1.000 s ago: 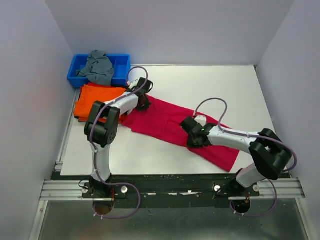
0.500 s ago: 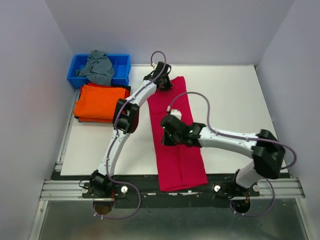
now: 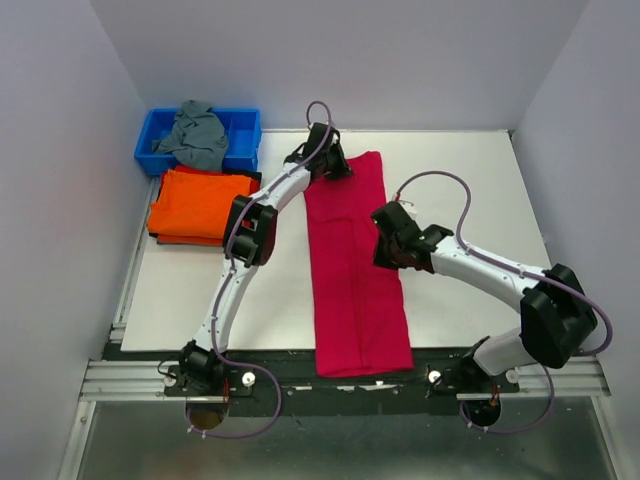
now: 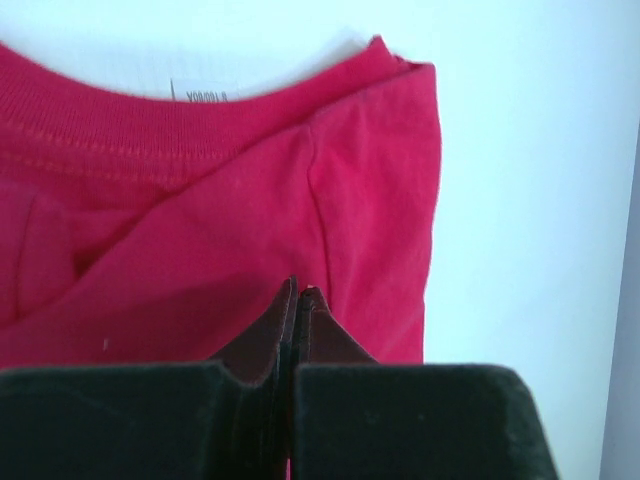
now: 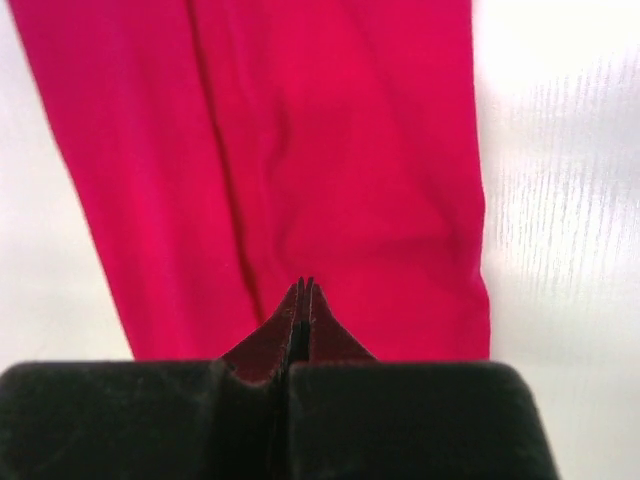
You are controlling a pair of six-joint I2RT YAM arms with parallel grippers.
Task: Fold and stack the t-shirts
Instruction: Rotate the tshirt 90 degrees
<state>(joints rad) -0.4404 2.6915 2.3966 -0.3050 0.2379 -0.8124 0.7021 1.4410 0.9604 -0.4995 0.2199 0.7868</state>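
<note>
Left gripper point(image 4: 300, 293) on t-shirt point(image 4: 190, 220), label point(image 4: 203, 93) illegible

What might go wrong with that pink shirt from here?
The crimson-pink shirt hangs its near end past the table onto the black frame; it may slip off or snag there.
The left end effector is shut at the collar, the right end effector shut over mid-shirt; any cloth caught would drag the fold open when they move.
</note>
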